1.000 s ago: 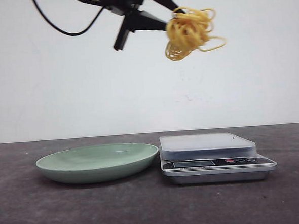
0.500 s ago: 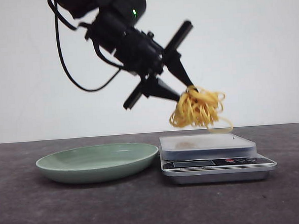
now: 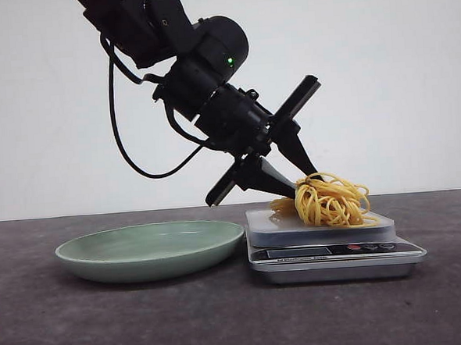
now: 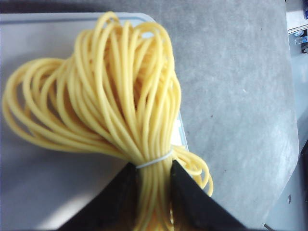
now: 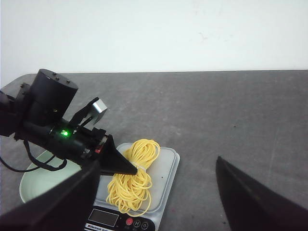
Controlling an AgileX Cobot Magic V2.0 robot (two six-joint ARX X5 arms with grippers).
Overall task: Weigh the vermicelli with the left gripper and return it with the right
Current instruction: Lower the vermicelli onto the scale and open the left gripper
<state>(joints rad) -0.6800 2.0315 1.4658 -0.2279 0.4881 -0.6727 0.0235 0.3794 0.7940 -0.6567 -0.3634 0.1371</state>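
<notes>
Where scale (image 3: 329, 241) adjoins plate (image 3: 151, 251), vermicelli (image 3: 332, 200)

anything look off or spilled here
Nothing spilled. The vermicelli sits bundled on the scale, with the left hand clamped on its tied end. Only oddity: a few loops overhang the platform edge. The plate sits level.

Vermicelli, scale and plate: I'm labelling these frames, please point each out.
vermicelli (image 3: 332, 200), front view, middle of the nest.
scale (image 3: 333, 251), front view, its front panel.
plate (image 3: 154, 262), front view, its outer wall.
</notes>
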